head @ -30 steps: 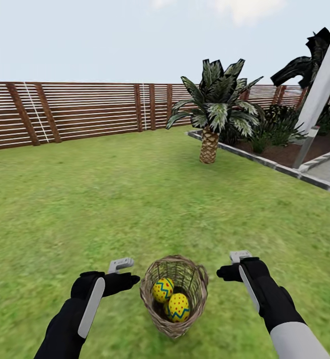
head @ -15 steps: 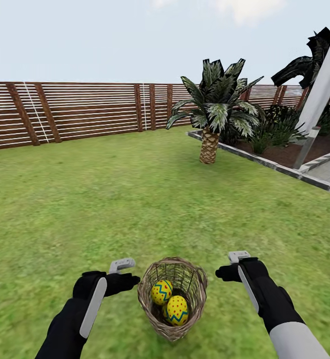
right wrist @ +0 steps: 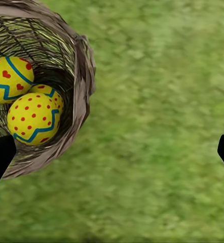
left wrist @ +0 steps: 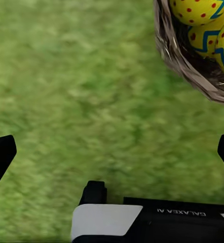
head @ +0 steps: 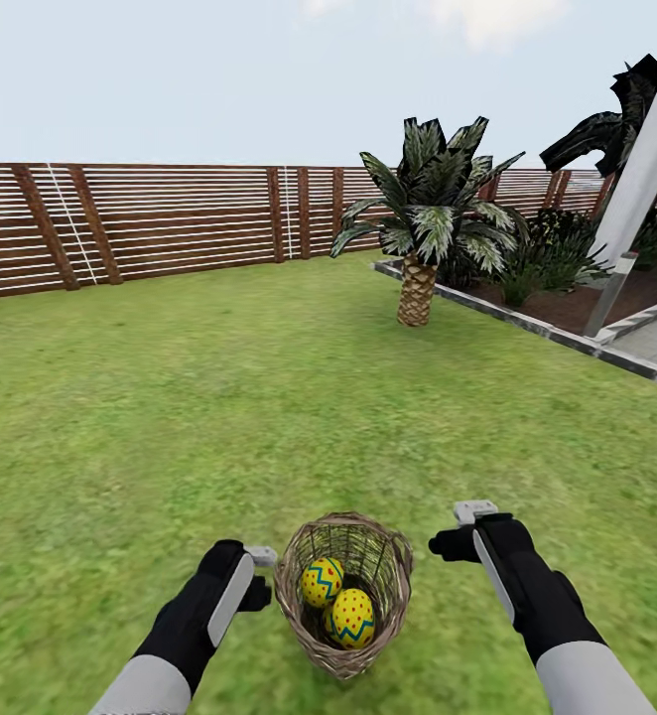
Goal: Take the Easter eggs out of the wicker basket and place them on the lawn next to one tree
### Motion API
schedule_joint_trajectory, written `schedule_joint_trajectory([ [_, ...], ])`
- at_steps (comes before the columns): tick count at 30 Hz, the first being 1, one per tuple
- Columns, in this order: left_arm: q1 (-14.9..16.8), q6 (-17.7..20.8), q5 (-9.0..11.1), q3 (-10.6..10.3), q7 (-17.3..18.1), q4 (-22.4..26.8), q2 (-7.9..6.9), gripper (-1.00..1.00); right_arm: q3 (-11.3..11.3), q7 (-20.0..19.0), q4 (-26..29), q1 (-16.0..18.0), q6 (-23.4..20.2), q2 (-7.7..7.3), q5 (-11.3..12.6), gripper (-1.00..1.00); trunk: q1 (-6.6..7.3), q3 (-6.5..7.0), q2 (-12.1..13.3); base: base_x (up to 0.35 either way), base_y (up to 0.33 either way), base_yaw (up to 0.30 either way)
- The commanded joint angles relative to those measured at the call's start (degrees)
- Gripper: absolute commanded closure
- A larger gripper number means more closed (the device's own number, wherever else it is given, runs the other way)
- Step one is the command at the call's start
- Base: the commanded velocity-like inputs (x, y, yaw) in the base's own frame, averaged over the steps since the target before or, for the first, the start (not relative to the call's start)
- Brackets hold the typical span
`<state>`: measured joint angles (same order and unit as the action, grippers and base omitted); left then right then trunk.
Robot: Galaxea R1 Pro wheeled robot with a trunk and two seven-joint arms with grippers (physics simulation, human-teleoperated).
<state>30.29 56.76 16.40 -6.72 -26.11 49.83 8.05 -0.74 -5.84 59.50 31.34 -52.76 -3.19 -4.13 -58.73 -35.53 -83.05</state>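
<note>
1. Left tool (head: 259,574): I have it low over the lawn (head: 219,397), just beside the wicker basket (head: 345,592) on its left. In the left wrist view the two dark fingertips (left wrist: 1,154) stand far apart at opposite edges, so it is spread and holds nothing.
2. Right tool (head: 464,527): it hovers near the basket's right rim, apart from it. The right wrist view likewise shows fingertips (right wrist: 0,154) wide apart over grass; spread, empty.
3. Easter eggs (right wrist: 33,104): all three lie inside the basket, clustered and touching, as the right wrist view shows; the head view gives two clearly (head: 338,596). None is on the grass yet.
4. Step in hand, as I judge it: the first pick. I would bring one tool above the open mouth, descend straight between the woven walls onto the topmost egg, and close across its narrow width so the smooth shell does not squirt out.
5. Caution: the basket looks light and leans slightly; brushing the rim could tip it or push it along the grass.
6. Edges: brown slatted fence (head: 130,223) at the far side, a grey kerb (head: 527,323) bounding a planting bed at right.
7. Open room: broad flat grass ahead and left, unobstructed. A short palm (head: 423,223) stands by the kerb; I see no thick pale trunk from here.
</note>
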Motion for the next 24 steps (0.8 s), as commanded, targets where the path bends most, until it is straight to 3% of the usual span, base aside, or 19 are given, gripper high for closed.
schedule_joint_trajectory([
  [1, 0.16, 0.12, 0.71, -0.14, -0.64, -0.03, 0.01, -1.0, -0.11, -0.39, -0.92, 0.03, -0.2, 0.01, -0.54, -1.0, 0.0, -0.06, -0.03, 0.0, 0.0, 0.0],
  [5, 0.8, 0.35, 0.81, -0.19, -0.76, 0.41, 0.1, -1.0, -0.95, -0.36, -5.5, 0.03, -0.1, 0.14, -0.67, -1.0, 0.0, -0.06, -0.03, 0.0, 0.0, 0.0],
  [7, 1.37, 0.48, 0.82, -0.21, -0.78, 0.55, 0.11, -1.0, -3.23, -0.33, -7.78, 0.03, 0.02, 0.18, -0.74, -1.0, 0.0, -0.06, -0.03, 0.0, 0.0, 0.0],
  [12, 2.51, 0.46, 1.23, -0.22, -0.75, 1.53, 0.25, -1.0, -6.24, -0.37, -8.84, 0.03, 0.74, 0.12, -0.79, -1.0, 0.0, -0.06, -0.03, 0.0, 0.0, 0.0],
  [13, 2.6, 0.43, 1.71, -0.22, -0.73, 1.74, 0.3, -1.0, -6.37, -0.35, -8.88, 0.03, 0.94, 0.1, -0.8, -1.0, 0.0, -0.06, -0.03, 0.0, 0.0, 0.0],
  [17, 2.77, 0.11, 6.69, -0.22, -0.7, 2.2, 0.37, -1.0, -6.19, -0.63, -8.35, 0.03, 1.29, -0.04, -0.73, -1.0, 0.0, -0.06, -0.03, 0.0, 0.0, 0.0],
  [20, 2.84, -0.07, 8.4, -0.25, -0.7, 2.39, 0.43, -1.0, -6.14, -0.7, -7.94, 0.03, 1.38, -0.05, -0.68, -1.0, 0.0, -0.06, -0.03, 0.0, 0.0, 0.0],
  [24, 2.99, -0.71, 9.15, -0.28, -0.7, 3.2, 0.47, -1.0, -5.84, -0.58, -4.7, 0.03, 1.6, -0.33, -0.63, -1.0, 0.0, -0.06, -0.03, 0.0, 0.0, 0.0],
])
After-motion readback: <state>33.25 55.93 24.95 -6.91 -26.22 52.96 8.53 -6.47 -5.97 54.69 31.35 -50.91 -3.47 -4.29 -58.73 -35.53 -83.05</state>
